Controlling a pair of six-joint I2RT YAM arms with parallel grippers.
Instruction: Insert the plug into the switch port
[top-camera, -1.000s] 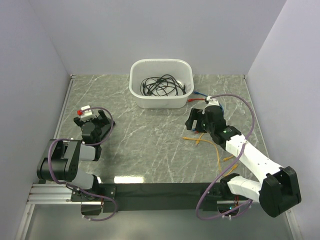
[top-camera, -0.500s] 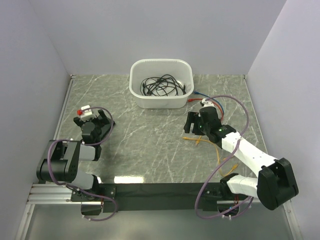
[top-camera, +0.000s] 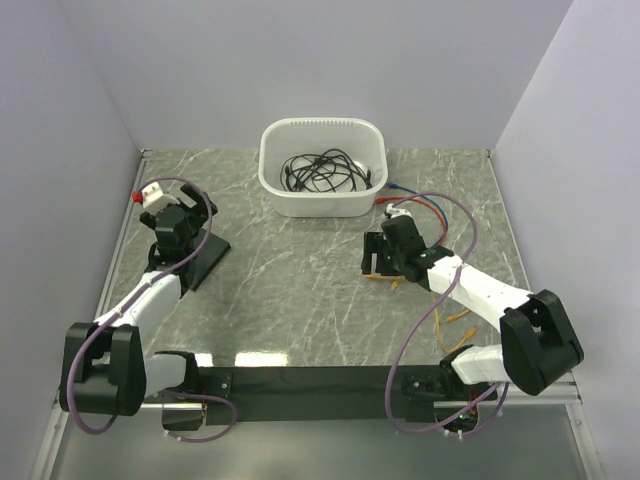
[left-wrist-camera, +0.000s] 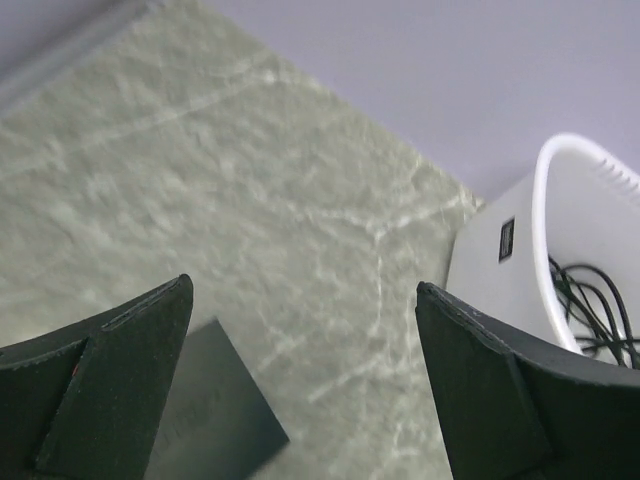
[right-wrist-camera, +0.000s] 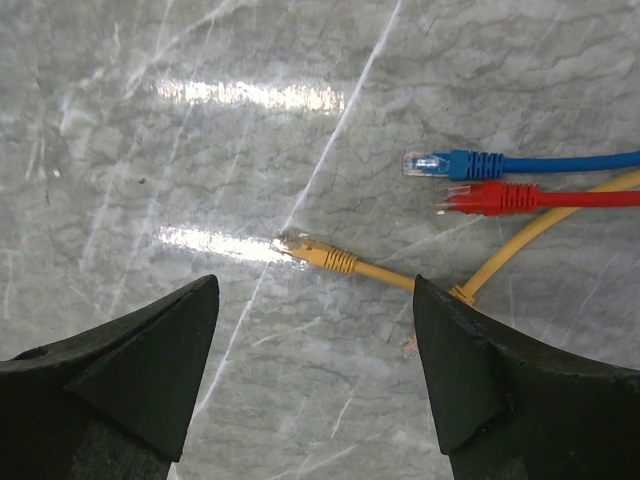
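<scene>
Below right tool — yellow plug, clear tip, lying loose

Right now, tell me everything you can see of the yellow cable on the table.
The yellow cable lies flat on the grey marble-look table. Its end carries a clear plug with a ribbed yellow boot, pointing upper left in the right wrist view. The cord runs back to the right, where it meets another yellow strand heading to the right edge. Nothing grips it: the right gripper stands open above it. The blue plug and red plug lie nearby, apart from its plug.
</scene>
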